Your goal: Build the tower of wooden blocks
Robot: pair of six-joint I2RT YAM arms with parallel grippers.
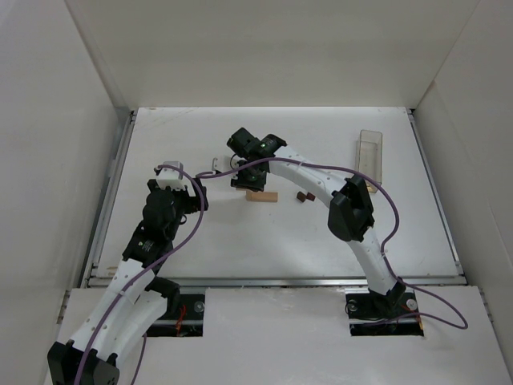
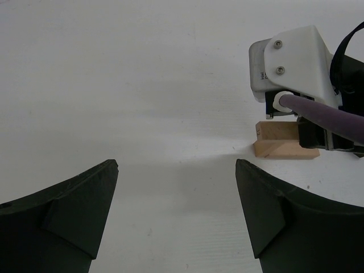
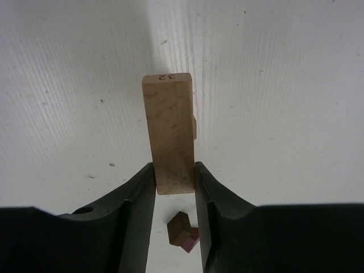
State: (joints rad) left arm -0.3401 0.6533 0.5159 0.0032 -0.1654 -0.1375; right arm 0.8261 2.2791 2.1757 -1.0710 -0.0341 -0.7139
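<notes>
A light tan bar (image 3: 168, 131), marked 32 on its far end, lies between the fingers of my right gripper (image 3: 174, 168), which is opening at its near end. It rests on a second tan bar (image 2: 287, 150), whose edge peeks out beneath it. In the top view this pair (image 1: 261, 196) sits mid-table under the right gripper (image 1: 244, 183). Two small dark reddish-brown pieces (image 3: 184, 231) lie on the table to the right of the bars. My left gripper (image 2: 176, 166) stands open and empty, left of the bars.
A clear plastic box (image 1: 369, 151) stands at the back right of the table. The right arm's purple cable (image 2: 330, 116) and white wrist housing (image 2: 290, 60) hang over the bars. White walls enclose the table on three sides.
</notes>
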